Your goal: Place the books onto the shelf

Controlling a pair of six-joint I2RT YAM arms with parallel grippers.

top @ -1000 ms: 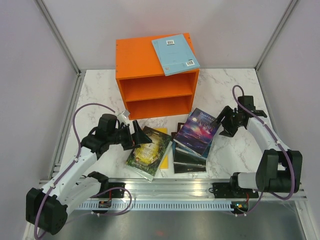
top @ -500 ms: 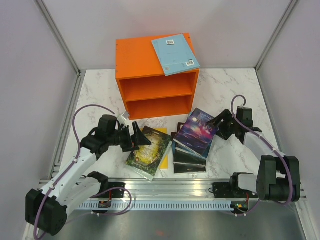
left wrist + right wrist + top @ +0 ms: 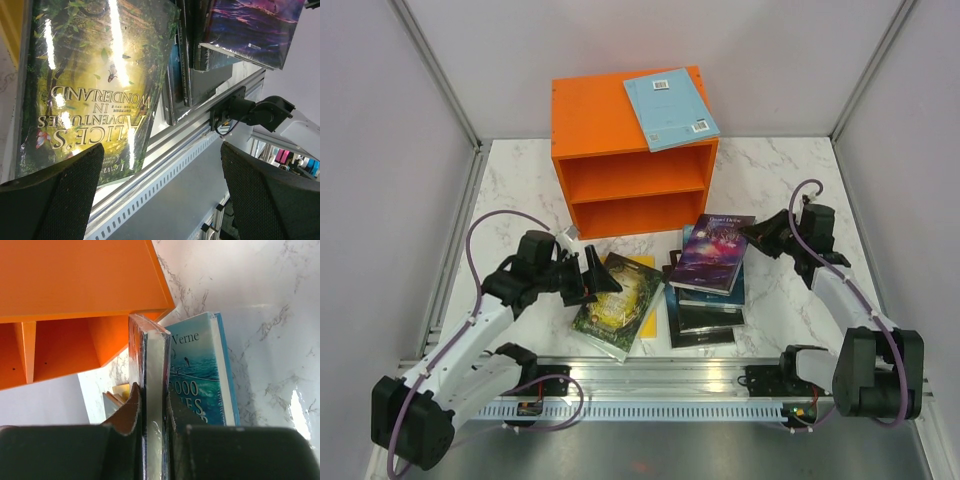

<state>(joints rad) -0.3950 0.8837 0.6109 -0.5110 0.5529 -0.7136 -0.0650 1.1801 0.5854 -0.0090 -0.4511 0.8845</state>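
While my left jaws hang wide apart just over the green-gold book (image 3: 613, 300), a copy of Alice's Adventures in Wonderland lying flat beside the metal rail (image 3: 650, 385) at the near edge of the marble surface (image 3: 520, 180), a yellow book (image 3: 649, 318) shows as a strip from under its right side. Just right of that pair sits a stack of dark books (image 3: 705, 325), and across the top of it lies the purple-blue galaxy book (image 3: 712, 250). My right jaws are clamped on that book's right edge near its far corner; the wrist view shows the page block pinched between them, with a teal book (image 3: 197, 375) by Verne lying under it. Farther back, the orange shelf (image 3: 605, 115) stands on the surface with its two compartments facing me. A light blue book (image 3: 670, 108) lies flat on the shelf's top, its corner hanging over the front right edge.
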